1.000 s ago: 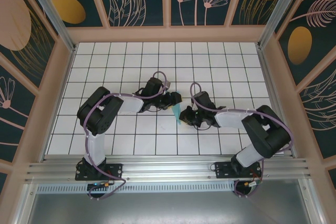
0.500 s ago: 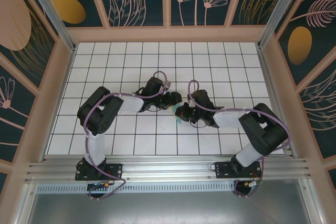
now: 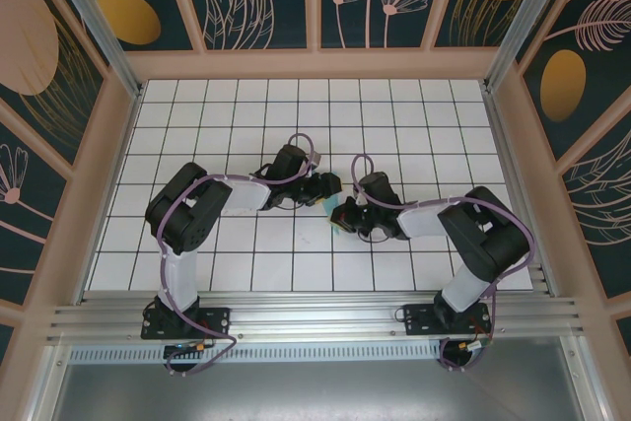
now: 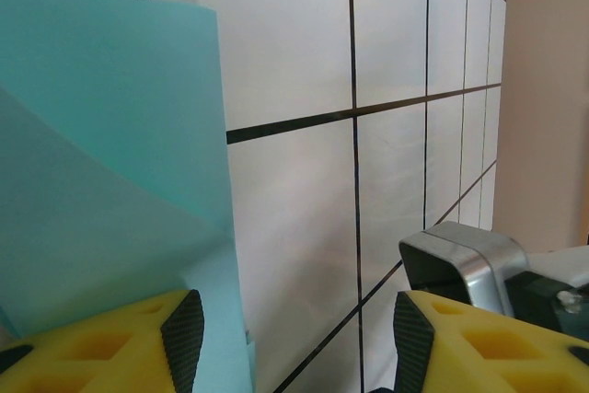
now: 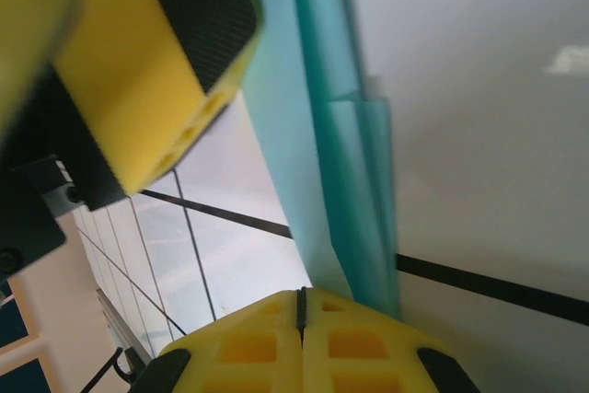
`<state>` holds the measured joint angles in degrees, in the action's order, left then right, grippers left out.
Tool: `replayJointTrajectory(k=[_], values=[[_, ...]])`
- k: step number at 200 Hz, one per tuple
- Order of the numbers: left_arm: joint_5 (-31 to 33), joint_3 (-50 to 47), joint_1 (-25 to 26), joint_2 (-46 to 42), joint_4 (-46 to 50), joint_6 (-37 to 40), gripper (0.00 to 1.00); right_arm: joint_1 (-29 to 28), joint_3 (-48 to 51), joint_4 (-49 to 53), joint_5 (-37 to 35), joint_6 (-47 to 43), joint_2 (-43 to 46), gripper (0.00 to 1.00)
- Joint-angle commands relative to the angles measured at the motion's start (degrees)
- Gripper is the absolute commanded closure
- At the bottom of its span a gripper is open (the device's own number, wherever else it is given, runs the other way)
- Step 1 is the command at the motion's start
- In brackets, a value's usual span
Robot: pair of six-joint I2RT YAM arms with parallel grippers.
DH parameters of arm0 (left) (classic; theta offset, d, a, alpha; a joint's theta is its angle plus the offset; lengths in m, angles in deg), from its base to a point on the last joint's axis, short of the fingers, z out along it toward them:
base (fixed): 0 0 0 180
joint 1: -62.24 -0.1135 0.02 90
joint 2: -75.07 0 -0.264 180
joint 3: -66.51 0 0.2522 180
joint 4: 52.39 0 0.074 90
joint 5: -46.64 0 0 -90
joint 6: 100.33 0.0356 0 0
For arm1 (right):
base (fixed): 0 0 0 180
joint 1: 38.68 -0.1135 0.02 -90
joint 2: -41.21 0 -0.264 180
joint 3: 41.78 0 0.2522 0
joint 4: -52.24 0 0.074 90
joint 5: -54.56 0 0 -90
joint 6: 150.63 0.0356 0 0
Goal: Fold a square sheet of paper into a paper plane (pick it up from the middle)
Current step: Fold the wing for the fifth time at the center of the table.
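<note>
Gripping at the centre of a white gridded table (image 3: pixel 394 115): right gripper (image 5: pixel 299 306), fully closed, yellow fingertips pressed flat against each other with just a thin seam between. Appears to pinch the lower end of the sheet of paper (image 5: pixel 354 163), light teal-blue, folded into several overlapping layers and rising from those fingertips toward the top of the right wrist frame. Cannot be made out exactly where the layers enter the grip.

Standing about half open: left gripper (image 4: pixel 290 319), at the bottom of the left wrist frame, with bare white tile and black grid lines visible through the gap. Holds nothing. Has its left-hand finger in front of the paper's lower corner, touching or just beside it; cannot tell which. Across the left half of that frame: flat teal paper crossed by one diagonal fold edge.

Counted from above: one sheet, two grippers, two black arms. Facing each other tip to tip in the middle of the overhead frame, with the paper showing as a narrow teal sliver between them.
</note>
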<state>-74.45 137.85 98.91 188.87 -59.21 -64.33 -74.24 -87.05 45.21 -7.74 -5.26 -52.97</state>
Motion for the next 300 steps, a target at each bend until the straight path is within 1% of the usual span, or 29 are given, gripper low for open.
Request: replayJointTrajectory(k=[1,32,50,93,109,142,157,172,187,223,279,291,300], values=[[1.8,0.5,-0.1,2.1,2.9,2.3,0.40,0.4,2.3,0.9,0.4,-1.2,-2.1,0.95],[2.0,0.6,-0.1,2.4,3.3,2.3,0.40,0.6,3.7,3.0,-1.2,-0.8,-4.7,0.95],[2.2,0.7,-0.1,2.4,3.7,2.4,0.40,0.5,3.9,4.1,-1.7,-1.1,-3.5,0.95],[2.2,1.0,-0.1,2.4,4.2,2.5,0.40,0.3,0.4,5.2,2.4,-2.8,3.2,0.94],[1.9,1.0,-0.1,2.4,4.2,2.5,0.40,0.1,-1.1,5.3,4.2,-3.2,4.4,0.94],[1.8,1.2,-0.1,2.5,4.2,2.5,0.40,0.0,-2.7,4.6,6.8,-3.2,3.0,0.93],[1.7,1.2,-0.1,2.5,4.3,2.5,0.40,-0.1,-3.4,6.7,6.0,-3.8,1.2,0.93],[1.9,1.5,-0.1,2.5,4.7,2.8,0.40,-0.1,-3.1,8.3,4.9,-4.2,0.3,0.93],[1.8,1.6,-0.1,2.5,4.7,2.9,0.40,0.1,-2.8,11.9,1.4,-5.1,0.3,0.93],[1.8,1.5,-0.1,2.4,4.8,2.9,0.40,0.3,0.2,12.3,0.2,-5.0,0.5,0.93],[1.9,1.4,-0.1,2.3,5.3,3.2,0.40,0.3,5.6,9.5,1.5,-2.7,-2.2,0.93],[2.0,1.3,-0.1,2.5,5.3,3.2,0.40,0.3,6.7,7.2,3.2,-2.5,-2.1,0.94],[1.9,1.4,-0.1,2.5,5.3,3.1,0.40,0.3,6.4,7.5,3.7,-2.6,-2.3,0.93]])
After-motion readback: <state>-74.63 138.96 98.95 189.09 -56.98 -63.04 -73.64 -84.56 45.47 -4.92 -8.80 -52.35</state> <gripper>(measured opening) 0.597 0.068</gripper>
